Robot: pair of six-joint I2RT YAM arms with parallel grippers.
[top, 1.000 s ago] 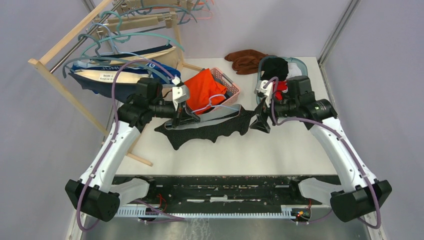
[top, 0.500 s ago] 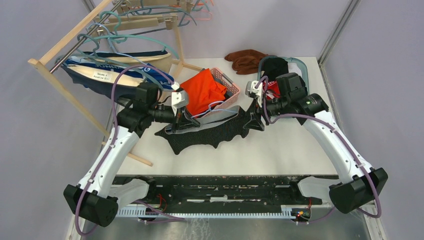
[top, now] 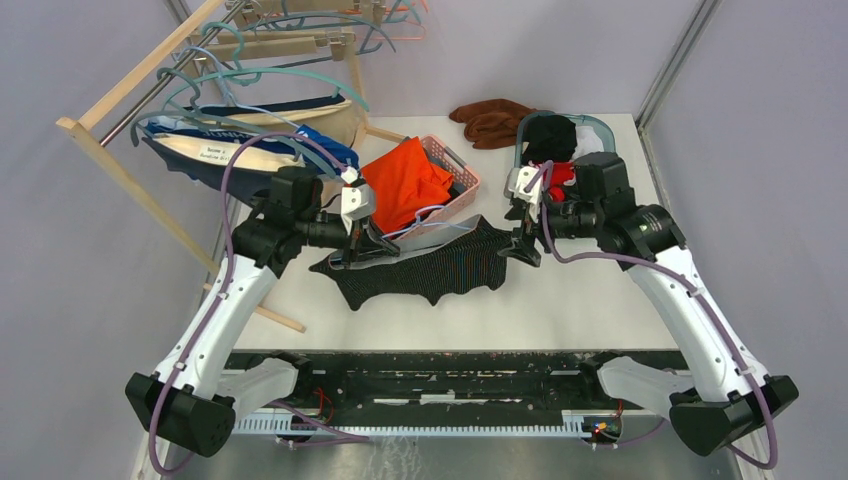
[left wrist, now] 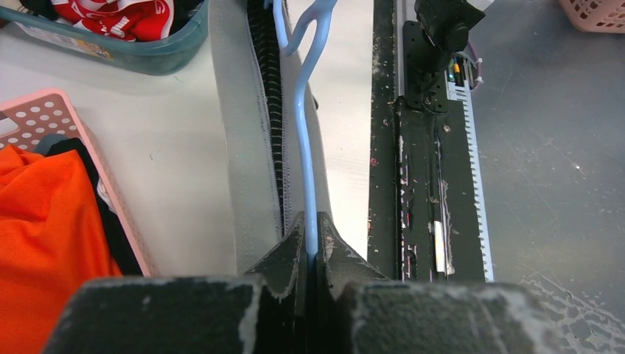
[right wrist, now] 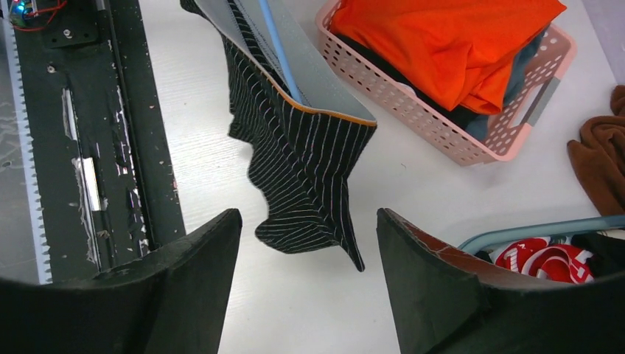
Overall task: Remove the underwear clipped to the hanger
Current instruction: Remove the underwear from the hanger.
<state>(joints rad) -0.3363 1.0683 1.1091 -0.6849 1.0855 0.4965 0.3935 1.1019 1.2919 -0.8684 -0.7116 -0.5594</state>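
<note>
- Left gripper (left wrist: 311,228), one: jaws clamped tight on the wire of a light-blue hanger (left wrist: 304,133).
- Right gripper (right wrist: 308,217), one: fingers spread wide, holding nothing, just beside the right end of the striped underwear (right wrist: 309,162).
- Striped underwear, one pair: black with fine pale pinstripes and a grey waistband, hung on the light-blue hanger between the two grippers, over the white table (top: 560,300). No writing seen on it.
- Hung briefs (top: 240,150), on the wooden rack (top: 105,105) at far left: navy, royal blue with white, and beige cloth seen; exact count unclear. One white label, print too small to read.
- Pink basket (top: 462,178), one, holding one orange garment (top: 405,180).
- Teal tub (top: 603,126), one, with black and red cloth; white lettering on the red, unreadable.
- Brown cloth (top: 495,120), one, at the table's far edge.
</note>
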